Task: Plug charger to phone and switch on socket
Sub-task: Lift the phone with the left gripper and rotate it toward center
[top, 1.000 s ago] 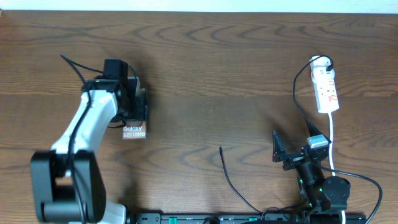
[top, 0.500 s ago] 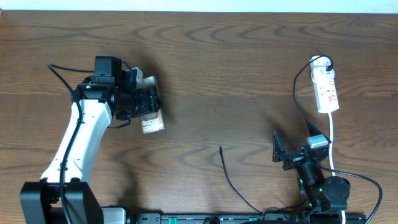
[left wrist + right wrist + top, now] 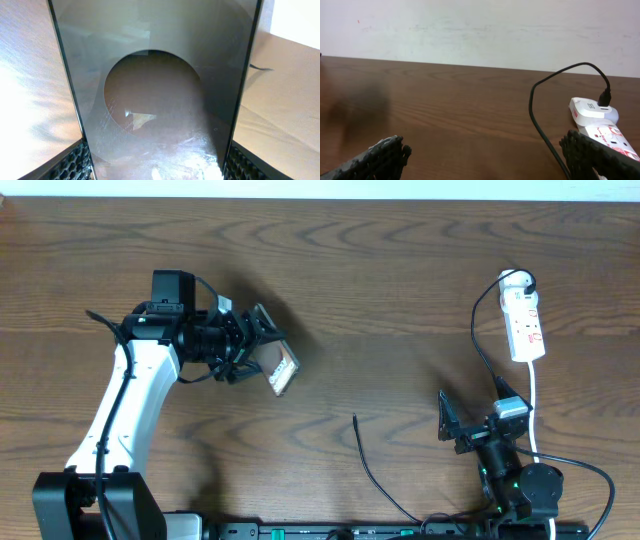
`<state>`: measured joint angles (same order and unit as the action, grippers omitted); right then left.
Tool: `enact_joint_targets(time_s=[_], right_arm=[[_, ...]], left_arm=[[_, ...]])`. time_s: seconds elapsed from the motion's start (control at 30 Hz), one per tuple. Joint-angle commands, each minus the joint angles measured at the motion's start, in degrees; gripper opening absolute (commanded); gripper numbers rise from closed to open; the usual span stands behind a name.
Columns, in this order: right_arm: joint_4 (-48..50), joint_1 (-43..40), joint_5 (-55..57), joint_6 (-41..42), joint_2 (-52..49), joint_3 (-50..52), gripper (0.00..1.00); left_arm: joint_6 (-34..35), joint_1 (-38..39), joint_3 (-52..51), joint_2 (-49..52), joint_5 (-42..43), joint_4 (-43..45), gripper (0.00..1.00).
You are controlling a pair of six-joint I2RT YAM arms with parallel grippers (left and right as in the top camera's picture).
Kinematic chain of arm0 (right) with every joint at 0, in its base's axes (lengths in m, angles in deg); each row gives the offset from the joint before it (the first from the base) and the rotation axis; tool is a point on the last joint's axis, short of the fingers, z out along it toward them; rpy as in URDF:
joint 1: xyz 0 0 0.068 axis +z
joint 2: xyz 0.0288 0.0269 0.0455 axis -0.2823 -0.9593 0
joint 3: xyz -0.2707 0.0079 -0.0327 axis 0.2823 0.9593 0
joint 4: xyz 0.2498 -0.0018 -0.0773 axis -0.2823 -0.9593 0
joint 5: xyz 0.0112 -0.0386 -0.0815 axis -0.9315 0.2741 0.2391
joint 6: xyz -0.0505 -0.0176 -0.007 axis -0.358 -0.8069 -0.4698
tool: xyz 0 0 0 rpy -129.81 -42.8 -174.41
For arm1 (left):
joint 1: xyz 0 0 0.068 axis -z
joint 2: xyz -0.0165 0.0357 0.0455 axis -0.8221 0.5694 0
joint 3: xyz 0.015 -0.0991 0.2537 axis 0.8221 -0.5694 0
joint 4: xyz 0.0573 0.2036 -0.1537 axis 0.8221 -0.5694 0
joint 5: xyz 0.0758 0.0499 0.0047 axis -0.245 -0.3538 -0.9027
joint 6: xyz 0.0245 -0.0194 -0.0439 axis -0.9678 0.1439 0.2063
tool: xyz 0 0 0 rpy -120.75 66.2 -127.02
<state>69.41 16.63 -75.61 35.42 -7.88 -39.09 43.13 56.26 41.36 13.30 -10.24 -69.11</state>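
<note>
The phone [image 3: 279,366], a grey slab with a dark round patch, is tilted and gripped by its edges in the left claw [image 3: 262,356], over the table's left half. The charger [image 3: 364,463], a thin black cable, has its free tip lying mid-table, well apart from the phone; its other end is plugged into the socket's far, rounded end. The socket [image 3: 526,322], white with red marks, lies at the far right.

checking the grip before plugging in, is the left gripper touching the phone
Touching. The left wrist view shows the phone pressed between the left gripper's pads, no gap either side.
</note>
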Motion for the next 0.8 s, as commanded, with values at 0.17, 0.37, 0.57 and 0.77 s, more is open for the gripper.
enact_joint_targets(time_s=[0.17, 0.37, 0.57, 0.77], right_arm=[[-0.4, -0.3, 0.3, -0.7, 0.3, 0.1, 0.99], [-0.4, -0.3, 0.3, -0.7, 0.3, 0.1, 0.99], [-0.4, -0.3, 0.3, -0.7, 0.3, 0.1, 0.99], [-0.4, -0.3, 0.3, -0.7, 0.3, 0.1, 0.99]], left_arm=[[20.4, -0.3, 1.9, -0.9, 21.3, 0.0, 0.08], [29.3, -2.6, 1.9, -0.9, 22.4, 0.0, 0.07], [29.6, -5.5, 1.9, -0.9, 26.7, 0.0, 0.08], [29.6, -6.5, 1.9, -0.9, 26.9, 0.0, 0.07]])
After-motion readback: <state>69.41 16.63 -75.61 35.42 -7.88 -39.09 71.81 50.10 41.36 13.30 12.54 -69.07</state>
